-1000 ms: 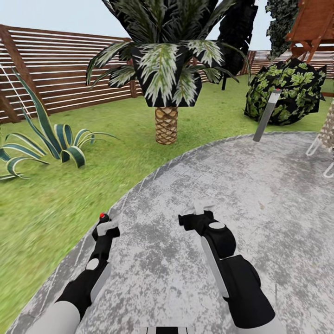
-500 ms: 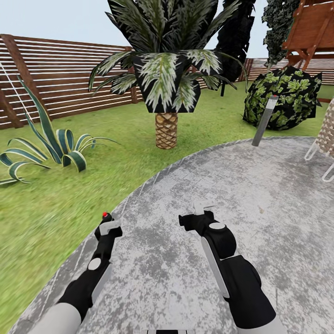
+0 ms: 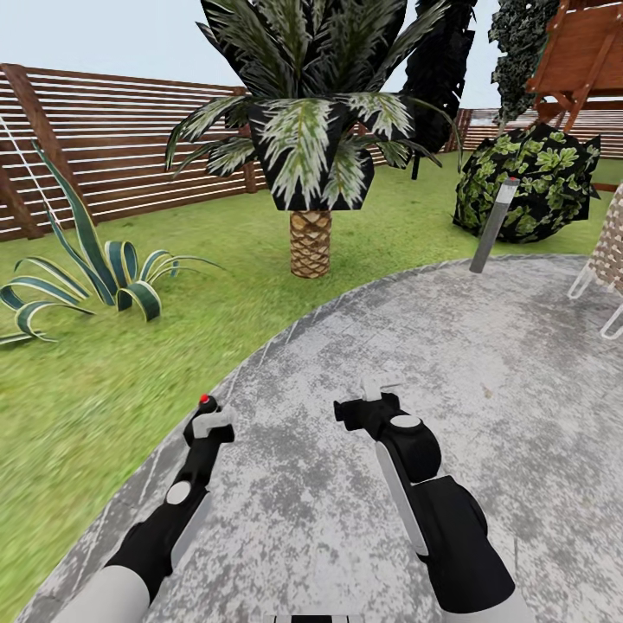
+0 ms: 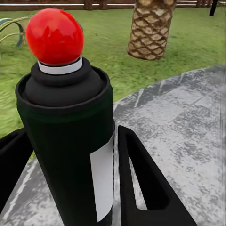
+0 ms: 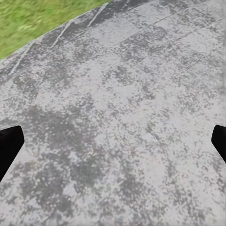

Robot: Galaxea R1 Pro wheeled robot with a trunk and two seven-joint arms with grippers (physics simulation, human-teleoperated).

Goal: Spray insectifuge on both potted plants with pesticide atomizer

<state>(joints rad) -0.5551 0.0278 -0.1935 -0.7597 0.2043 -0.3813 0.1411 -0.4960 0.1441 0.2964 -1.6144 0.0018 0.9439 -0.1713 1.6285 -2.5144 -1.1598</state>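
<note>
The left tool [image 4: 70,155] is closed around the black body of the spray bottle [image 4: 66,127], which looks light, stiff and smooth, so a grip on the middle body seems safest; the right tool [image 5: 113,141] is wide open.

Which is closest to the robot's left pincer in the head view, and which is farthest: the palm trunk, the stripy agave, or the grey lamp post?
From the left pincer, holding the atomizer:
1. Agave, on the lawn to the left.
2. Palm trunk, on the grass straight ahead.
3. Lamp post, at the gravel patio's far right edge, beside the round bush.
</note>
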